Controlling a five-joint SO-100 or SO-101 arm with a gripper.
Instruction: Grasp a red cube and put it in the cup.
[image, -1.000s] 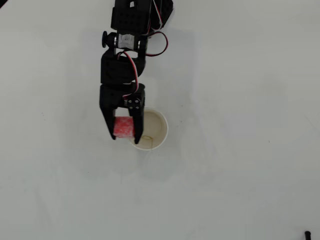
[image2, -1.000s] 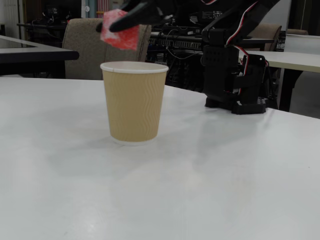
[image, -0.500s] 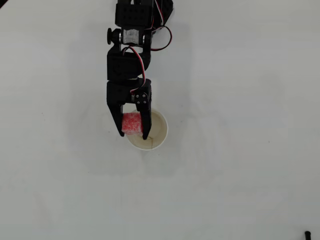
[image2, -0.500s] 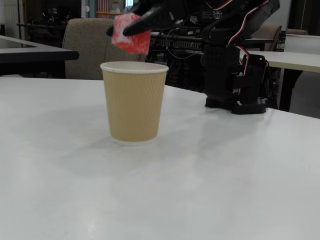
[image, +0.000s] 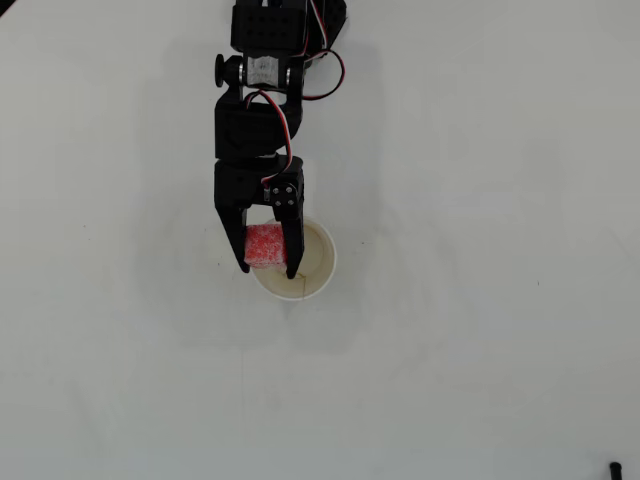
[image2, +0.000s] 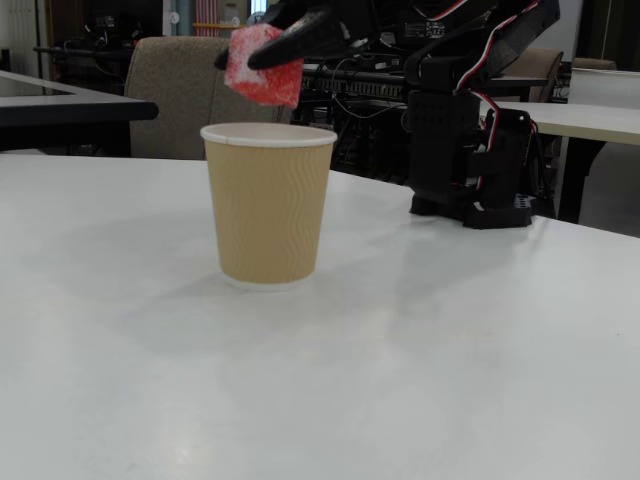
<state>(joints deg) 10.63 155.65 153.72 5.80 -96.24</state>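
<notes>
Above cup (image2: 268, 205), gripped red cube (image2: 264, 66)

Looks like lab or robotics classroom. Wide white desk (image2: 420, 380) carries small black servo arm (image2: 465, 130) with red-white wiring. Behind it, fixed view: more pale tables (image2: 575, 118), dark tabletop (image2: 60, 100) at left, padded grey-beige chair (image2: 170, 95), cluttered racks of dark electronics and cables (image2: 365, 85) across background. Overhead view shows arm, cube and cup over plain white desk surface.
</notes>
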